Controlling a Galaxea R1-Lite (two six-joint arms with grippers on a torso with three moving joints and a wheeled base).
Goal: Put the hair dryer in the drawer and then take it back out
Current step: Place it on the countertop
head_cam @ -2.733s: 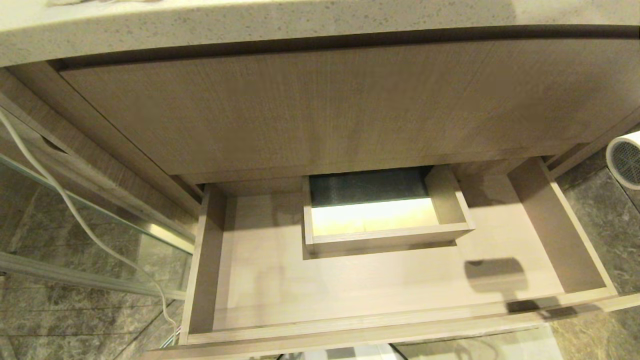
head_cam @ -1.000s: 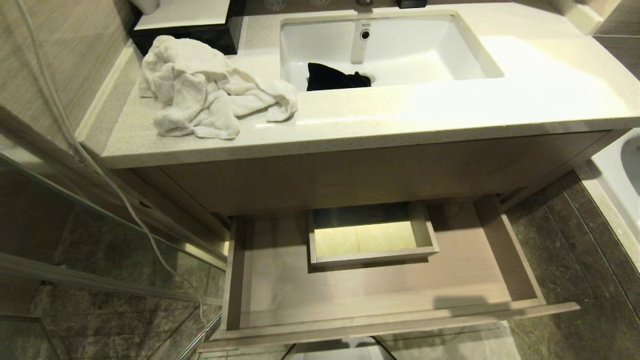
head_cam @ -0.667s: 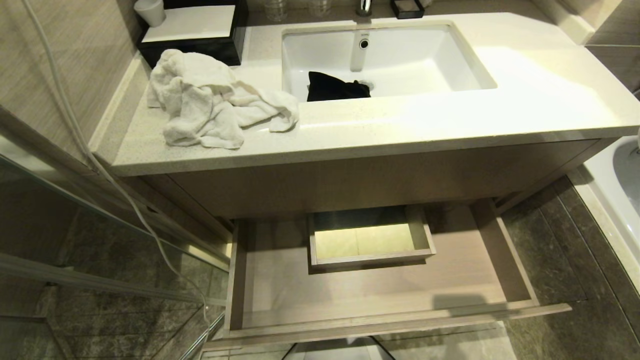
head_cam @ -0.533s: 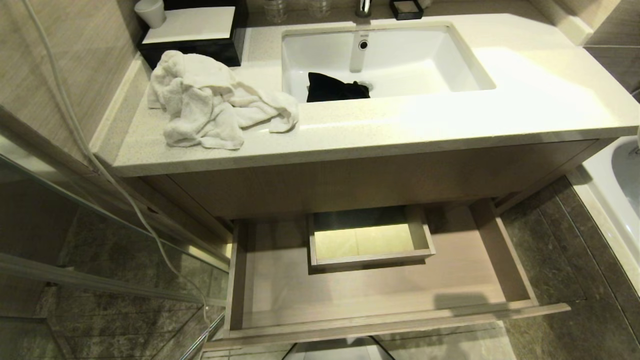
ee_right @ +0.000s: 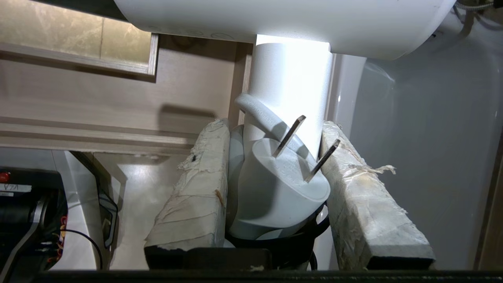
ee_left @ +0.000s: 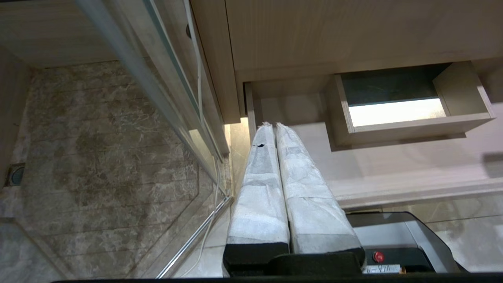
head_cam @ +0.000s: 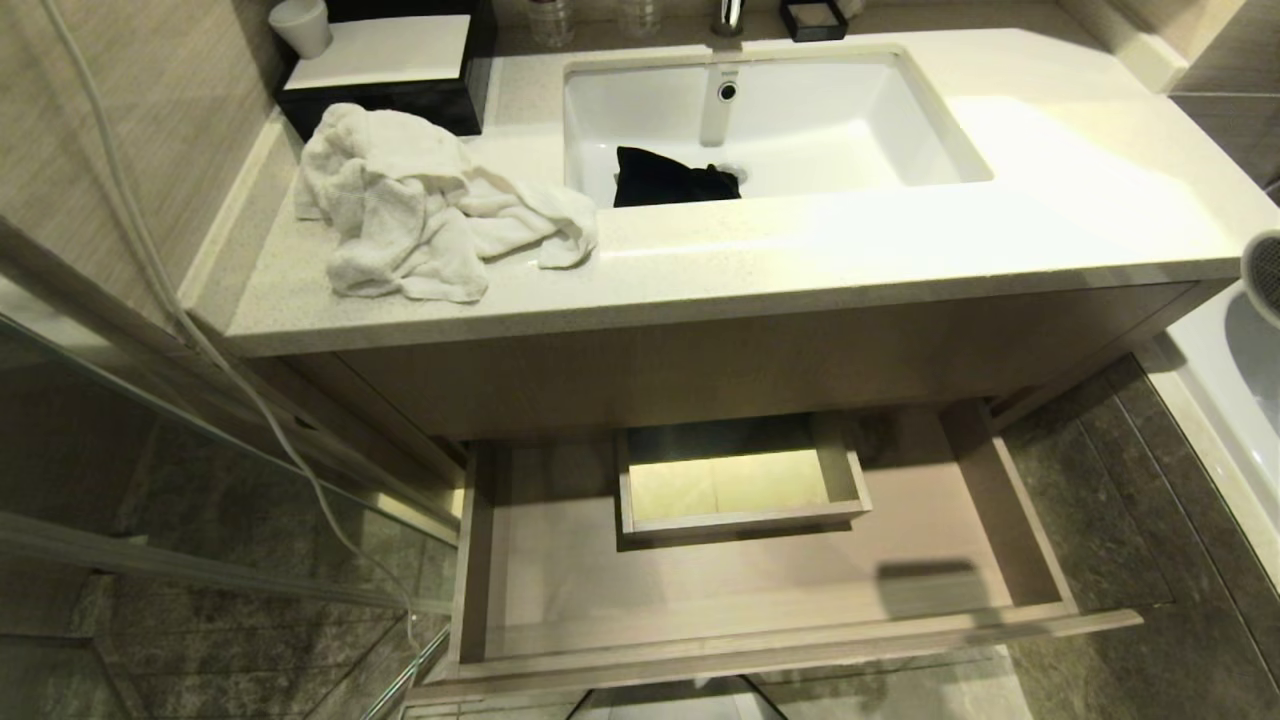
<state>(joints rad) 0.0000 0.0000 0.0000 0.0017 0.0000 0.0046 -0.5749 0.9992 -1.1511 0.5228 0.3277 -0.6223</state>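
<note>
Though mostly cropped, white hair dryer (ee_right: 290,78)

The right gripper (ee_right: 275,125) is clamped on the white handle of the hair dryer (ee_right: 290,78), one padded finger (ee_right: 196,184) on each side of it. In the head view neither arm shows; only the hair dryer's barrel end peeks in at about 3 o'clock. The left gripper (ee_left: 271,127) hangs idle with its two wrapped fingers (ee_left: 259,184) pressed flat together and nothing between them, low at about 7 o'clock of the open drawer (ee_left: 393,188).
</note>
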